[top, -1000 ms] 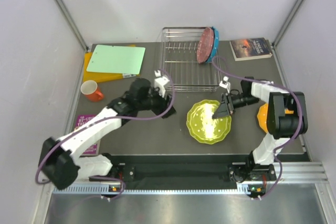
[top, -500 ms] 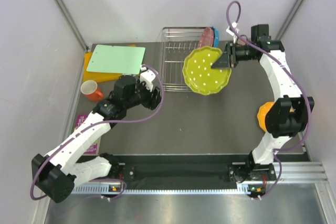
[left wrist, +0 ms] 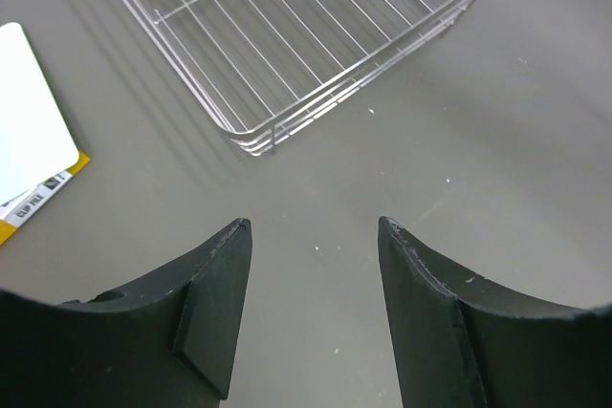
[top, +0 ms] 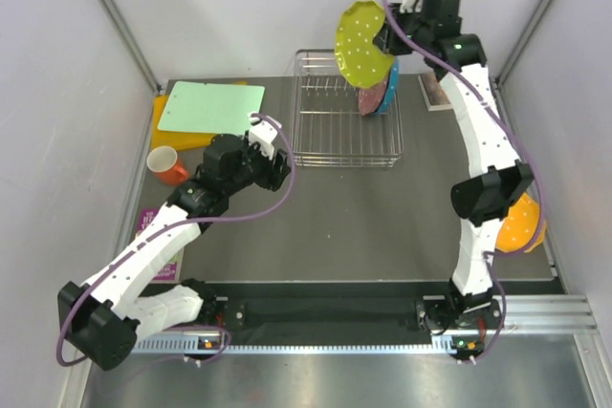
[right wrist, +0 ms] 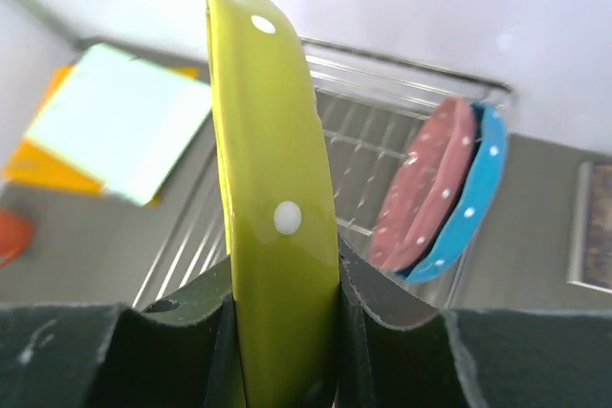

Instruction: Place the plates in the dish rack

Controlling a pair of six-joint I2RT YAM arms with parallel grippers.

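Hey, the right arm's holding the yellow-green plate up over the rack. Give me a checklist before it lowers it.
1. Grip of the right pincer on the yellow-green plate: ok.
2. Plate turned on edge: ok.
3. Free room in the dish rack beside the pink plate and blue plate: ok.
4. Plate lined up with a gap between prongs: cannot tell.
5. The left pincer open, empty, outside the rack: ok.

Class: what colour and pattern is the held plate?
Yellow-green plate with white dots; clearest in the right wrist view.
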